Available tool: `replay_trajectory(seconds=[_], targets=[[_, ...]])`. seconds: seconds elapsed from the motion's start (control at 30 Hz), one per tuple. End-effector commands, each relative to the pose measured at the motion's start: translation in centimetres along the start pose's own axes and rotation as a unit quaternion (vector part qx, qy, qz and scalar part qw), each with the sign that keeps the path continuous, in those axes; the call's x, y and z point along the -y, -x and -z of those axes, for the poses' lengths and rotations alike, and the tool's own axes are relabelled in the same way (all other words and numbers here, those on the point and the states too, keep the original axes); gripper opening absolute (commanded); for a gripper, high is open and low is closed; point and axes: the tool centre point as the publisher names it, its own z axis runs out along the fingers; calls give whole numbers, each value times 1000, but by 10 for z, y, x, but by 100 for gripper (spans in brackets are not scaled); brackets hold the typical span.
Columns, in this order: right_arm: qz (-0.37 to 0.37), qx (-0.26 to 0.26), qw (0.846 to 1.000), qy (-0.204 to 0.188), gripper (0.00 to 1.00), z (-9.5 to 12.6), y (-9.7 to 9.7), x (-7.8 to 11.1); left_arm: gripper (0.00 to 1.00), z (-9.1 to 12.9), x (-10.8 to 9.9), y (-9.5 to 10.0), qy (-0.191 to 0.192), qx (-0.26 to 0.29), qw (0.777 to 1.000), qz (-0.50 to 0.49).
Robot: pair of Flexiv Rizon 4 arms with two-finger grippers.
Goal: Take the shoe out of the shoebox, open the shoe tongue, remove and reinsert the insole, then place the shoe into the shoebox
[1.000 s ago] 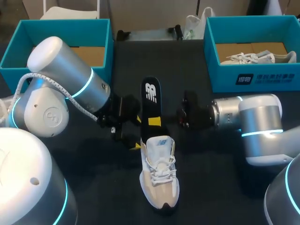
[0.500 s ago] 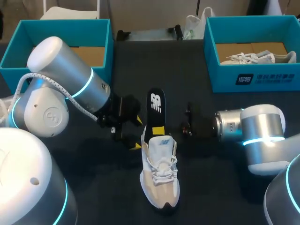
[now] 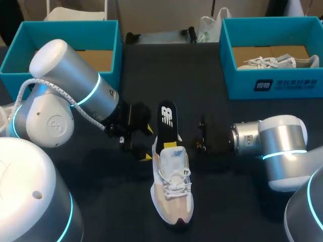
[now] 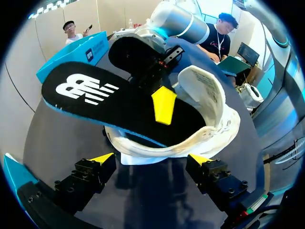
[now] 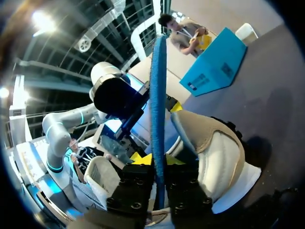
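A white and beige shoe (image 3: pixel 171 189) lies mid-table, toe toward the near edge. A black insole (image 3: pixel 168 120) with a white logo slants up out of its heel opening. My right gripper (image 3: pixel 178 137) comes in from the right and is shut on the insole; in the right wrist view the blue-edged insole (image 5: pixel 157 95) runs between its fingers (image 5: pixel 158 160). My left gripper (image 3: pixel 145 143) stands open just left of the heel. In the left wrist view its tips (image 4: pixel 151 158) are apart, with the shoe (image 4: pixel 209 119) and insole (image 4: pixel 105 98) ahead of them.
A teal shoebox (image 3: pixel 262 85) at the back right holds another pale shoe (image 3: pixel 272 62). A second teal box (image 3: pixel 60 30) stands at the back left, behind my left arm. A dark mat covers the table.
The right gripper has carried the insole right and down, so its lower end now sits deeper in the shoe's heel. The left arm has stayed where it was.
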Motion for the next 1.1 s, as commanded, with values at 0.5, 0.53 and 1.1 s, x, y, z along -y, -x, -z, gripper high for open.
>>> replay_trajectory(seconds=[0.5,0.53,1.1], targets=[[31,-1,999,-10,31,-4,-9,-23,100,-1,0,0,0,0,1000,0],[31,-1,999,-10,30,-4,-9,-24,100,-1,0,0,0,0,1000,0],[-2,-4,1000,0,0,-2,5,-42,100,-1,0,0,0,0,1000,0]])
